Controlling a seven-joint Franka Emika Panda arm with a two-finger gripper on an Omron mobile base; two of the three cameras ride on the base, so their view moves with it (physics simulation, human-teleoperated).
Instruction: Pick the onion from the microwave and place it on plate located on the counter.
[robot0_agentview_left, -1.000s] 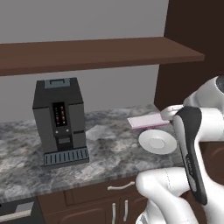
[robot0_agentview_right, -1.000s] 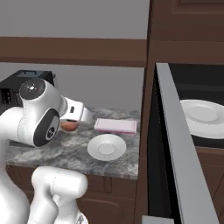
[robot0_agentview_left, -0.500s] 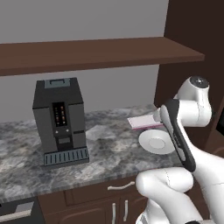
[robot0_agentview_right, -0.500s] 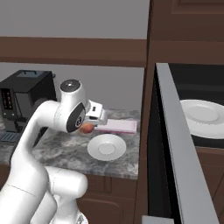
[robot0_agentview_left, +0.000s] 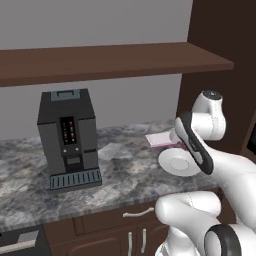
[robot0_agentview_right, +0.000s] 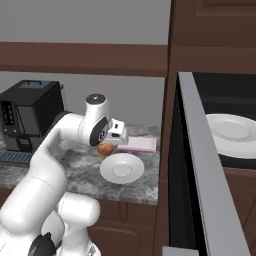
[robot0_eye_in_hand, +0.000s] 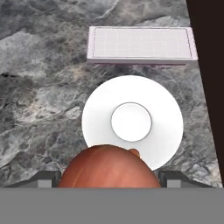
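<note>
Now my jaws grip the onion (robot0_eye_in_hand: 108, 168) above the surface (robot0_eye_in_hand: 39, 87), just short of the plate (robot0_eye_in_hand: 132, 122) (pink pad (robot0_eye_in_hand: 141, 43) lies beyond it). I should centre over the plate's middle, then lower gently before letting go.

Both base views look forward and down from behind the arm, left and right, sharing the counter (robot0_agentview_left: 120, 170) and plate (robot0_agentview_right: 122, 167). The hand view looks steeply down, close over that plate (robot0_eye_in_hand: 132, 122), just beyond the gripper (robot0_eye_in_hand: 107, 177).
</note>
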